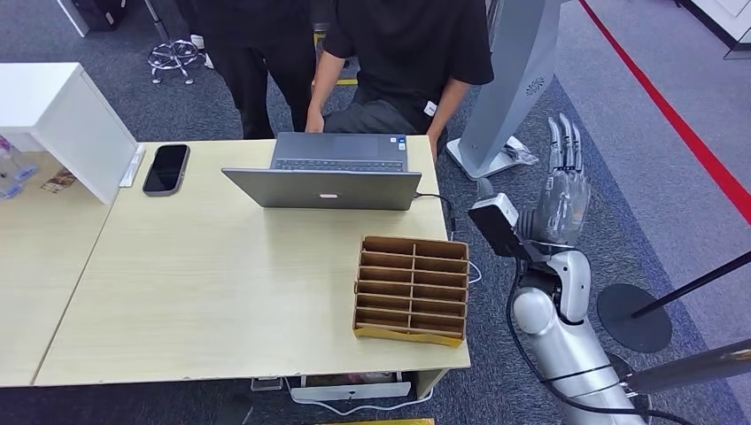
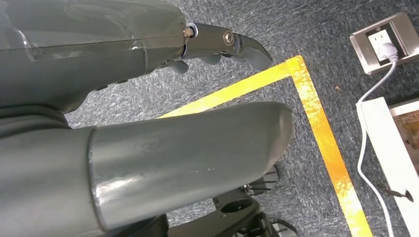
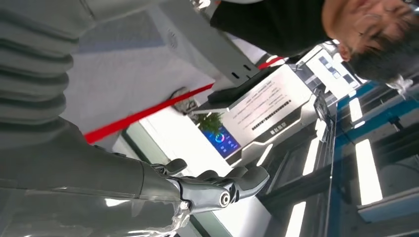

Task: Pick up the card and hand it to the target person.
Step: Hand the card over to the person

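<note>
Fingers of the right hand stand straight, apart, empty, beside the table.

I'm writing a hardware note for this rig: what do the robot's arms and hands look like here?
The right arm is a glossy silver shell with a ball-shaped joint, a black cable looping along it, and a black box with a white label at the wrist. The right hand is translucent grey with long, slender fingers. Up close, the left hand shows smooth grey covers, a thick grey thumb and darker fingers pinned with a silver screw.

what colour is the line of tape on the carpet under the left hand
Yellow: the tape line forms a corner on the grey carpet, clearest in the left wrist view.
</note>
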Tool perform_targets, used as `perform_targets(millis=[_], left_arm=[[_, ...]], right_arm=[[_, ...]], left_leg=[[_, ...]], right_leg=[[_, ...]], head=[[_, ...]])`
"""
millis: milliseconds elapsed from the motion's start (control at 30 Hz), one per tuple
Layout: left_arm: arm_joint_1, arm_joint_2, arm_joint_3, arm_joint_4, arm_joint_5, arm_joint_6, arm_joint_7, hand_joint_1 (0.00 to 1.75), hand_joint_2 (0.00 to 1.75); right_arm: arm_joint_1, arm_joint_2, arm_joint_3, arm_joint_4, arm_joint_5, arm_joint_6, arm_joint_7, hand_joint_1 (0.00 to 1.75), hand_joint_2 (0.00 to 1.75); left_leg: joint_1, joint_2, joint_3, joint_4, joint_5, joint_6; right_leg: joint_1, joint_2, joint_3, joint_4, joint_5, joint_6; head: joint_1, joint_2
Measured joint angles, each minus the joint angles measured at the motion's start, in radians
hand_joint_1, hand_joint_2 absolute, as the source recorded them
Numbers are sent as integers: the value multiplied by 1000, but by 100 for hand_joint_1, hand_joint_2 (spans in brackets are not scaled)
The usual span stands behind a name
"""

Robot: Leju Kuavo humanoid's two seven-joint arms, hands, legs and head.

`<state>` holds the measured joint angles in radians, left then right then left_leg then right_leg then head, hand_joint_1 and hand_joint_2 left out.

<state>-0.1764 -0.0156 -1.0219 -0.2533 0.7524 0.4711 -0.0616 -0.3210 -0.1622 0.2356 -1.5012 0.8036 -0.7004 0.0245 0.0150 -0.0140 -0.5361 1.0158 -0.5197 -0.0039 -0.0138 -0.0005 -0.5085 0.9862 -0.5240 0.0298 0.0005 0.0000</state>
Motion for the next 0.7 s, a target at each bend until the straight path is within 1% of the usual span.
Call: perform_targets(millis=[100,200,333,467,700], left_arm=[[7,0,1,0,10,10,-5,0,0],[15,0,1,0,18,18,-13,0,0],[21,0,2,0,29,24,-19,0,0],[23,1,2,0,40,33,-17,0,0],[28,3,3,0,50,40,-19,0,0]], right_arm=[[52,40,-23,-67,-33,0,-50,0,175],[112,75,-28,-123,-25,0,-77,0,175],[167,106,-25,-164,-5,0,-83,0,175],[203,131,-13,-174,45,1,-91,0,175],[234,154,36,-176,83,2,-52,0,175]], left_leg=[[0,0,0,0,0,0],[0,0,0,0,0,0],[0,0,0,0,0,0],[0,0,0,-1,0,0],[0,0,0,-1,0,0]], right_leg=[[0,0,0,0,0,0],[0,0,0,0,0,0],[0,0,0,0,0,0],[0,0,0,0,0,0],[0,0,0,0,0,0]], head=[[0,0],[0,0],[0,0],[0,0],[0,0]])
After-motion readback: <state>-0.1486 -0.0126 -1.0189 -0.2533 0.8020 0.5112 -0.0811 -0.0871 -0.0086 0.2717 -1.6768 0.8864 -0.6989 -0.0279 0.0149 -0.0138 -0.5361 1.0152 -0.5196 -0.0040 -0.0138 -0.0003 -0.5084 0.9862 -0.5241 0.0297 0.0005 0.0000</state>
